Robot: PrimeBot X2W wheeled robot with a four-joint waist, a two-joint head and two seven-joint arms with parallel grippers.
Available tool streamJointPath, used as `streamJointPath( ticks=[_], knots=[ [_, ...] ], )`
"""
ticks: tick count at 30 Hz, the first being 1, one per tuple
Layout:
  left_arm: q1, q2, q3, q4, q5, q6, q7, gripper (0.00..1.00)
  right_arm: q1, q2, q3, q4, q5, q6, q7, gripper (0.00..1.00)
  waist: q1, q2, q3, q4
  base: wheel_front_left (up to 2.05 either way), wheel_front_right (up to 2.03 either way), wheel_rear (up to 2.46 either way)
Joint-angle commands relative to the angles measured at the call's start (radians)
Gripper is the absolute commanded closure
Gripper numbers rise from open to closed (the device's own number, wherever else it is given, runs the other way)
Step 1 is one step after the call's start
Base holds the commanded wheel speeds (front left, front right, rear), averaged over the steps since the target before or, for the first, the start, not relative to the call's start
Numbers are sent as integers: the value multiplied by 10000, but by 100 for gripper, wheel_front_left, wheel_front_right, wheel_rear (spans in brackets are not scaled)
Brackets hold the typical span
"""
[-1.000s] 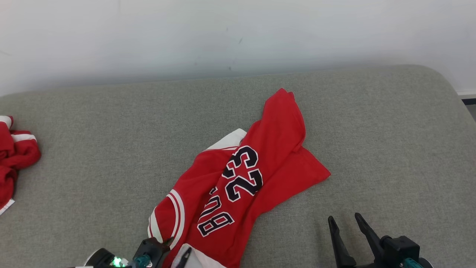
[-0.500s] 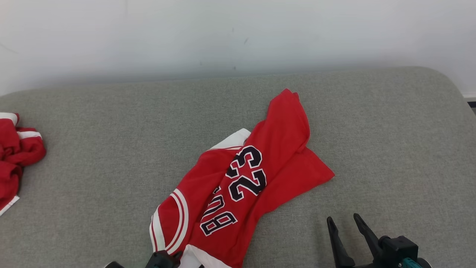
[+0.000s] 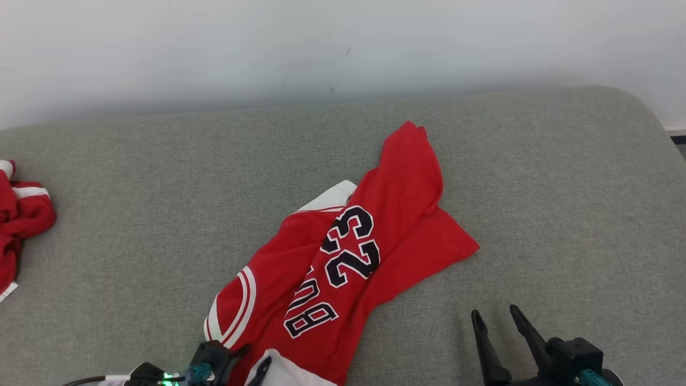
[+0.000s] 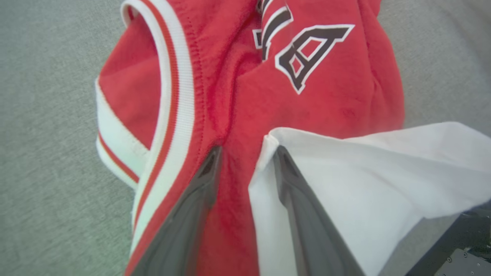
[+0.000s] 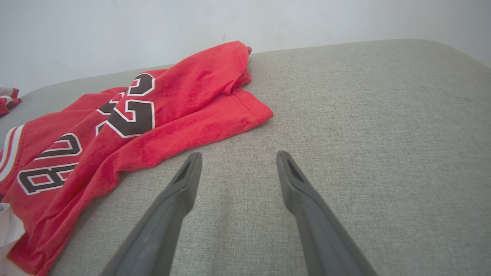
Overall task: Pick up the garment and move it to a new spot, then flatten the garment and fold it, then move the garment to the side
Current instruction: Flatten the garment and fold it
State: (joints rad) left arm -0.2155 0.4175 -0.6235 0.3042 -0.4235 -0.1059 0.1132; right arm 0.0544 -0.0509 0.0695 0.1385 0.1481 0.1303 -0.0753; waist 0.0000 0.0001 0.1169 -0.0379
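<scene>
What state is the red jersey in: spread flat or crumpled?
Crumpled: the red jersey lies in overlapping layers, lettering creased, white inside turned out.

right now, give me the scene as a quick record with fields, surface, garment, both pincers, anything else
surface: grey cushion, white wall behind
garment: red jersey, crumpled, lying diagonally mid-cushion, number 23 showing, not flattened
left pincer: open, fingers straddling a red fold at the jersey's near end, beside a white flap
right pincer: open, empty, over bare cushion right of the jersey
other: second red garment bunched at the cushion's left edge
</scene>
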Motion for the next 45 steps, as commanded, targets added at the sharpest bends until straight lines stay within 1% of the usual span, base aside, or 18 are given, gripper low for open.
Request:
streamJointPath(
  ticks=[1,2,3,4,6,9,11,13,16,19,23,27,30,33,35,39,42,45],
  knots=[
    [-145,56,14,57,-35,-31,-92,49,-113,11,29,-11,33,11,-41,0,0,-1,8,-6,0,0,0],
    [-172,66,0,97,-65,-47,-112,53,-110,10,32,-5,35,11,-48,0,0,-1,16,-10,0,0,0],
    [-183,76,-24,135,-71,-62,-152,62,-106,10,21,8,34,11,-54,0,0,-1,25,-12,0,0,0],
    [-188,85,-51,168,-67,-59,-166,67,-101,8,11,22,29,11,-62,0,0,-1,32,-12,0,0,0],
    [-183,93,-143,189,-86,-72,-194,69,-101,11,-4,35,15,11,-57,0,0,-1,37,-9,0,0,0],
    [-145,65,-334,115,-102,-131,-268,57,-97,10,-36,49,11,11,-72,0,0,-1,38,7,0,0,0],
    [-153,52,-435,68,-80,-155,-340,55,-108,11,-40,56,13,11,-82,0,0,-1,33,29,0,0,0],
    [-175,51,-525,46,-55,-144,-393,57,-114,11,-32,64,18,11,-84,0,0,-1,24,54,0,0,0],
    [-232,80,-596,31,49,-93,-495,71,-104,10,-21,70,22,11,-76,0,0,-1,1,90,0,0,0],
    [-254,113,-630,18,178,19,-574,78,-92,10,-4,77,21,11,-62,0,0,-1,-28,113,0,0,0],
    [-170,134,-663,-14,199,99,-590,76,-79,10,8,92,36,11,-45,0,0,-1,-61,132,0,0,0],
    [-97,159,-691,-92,238,225,-589,80,-69,10,23,88,35,11,-25,0,0,-1,-77,131,0,0,0],
    [-2,203,-669,-206,253,364,-603,78,-37,10,11,76,40,11,-7,0,0,-1,-83,126,0,0,0],
    [127,266,-673,-371,247,455,-582,72,-22,10,-16,98,45,11,-9,0,0,-1,-89,135,0,0,0],
    [152,289,-700,-487,251,522,-546,73,-21,10,-25,107,50,11,-1,0,0,-1,-98,149,0,0,0],
    [189,311,-773,-630,230,521,-465,80,-24,10,-16,111,67,11,5,0,0,-1,-107,183,0,0,0],
    [130,316,-782,-617,225,542,-444,80,-39,10,4,120,80,11,15,0,0,-1,-97,190,0,0,0],
    [-23,309,-809,-487,269,577,-411,77,-73,10,35,140,91,11,21,0,0,-1,-78,184,0,0,0]
  ],
)
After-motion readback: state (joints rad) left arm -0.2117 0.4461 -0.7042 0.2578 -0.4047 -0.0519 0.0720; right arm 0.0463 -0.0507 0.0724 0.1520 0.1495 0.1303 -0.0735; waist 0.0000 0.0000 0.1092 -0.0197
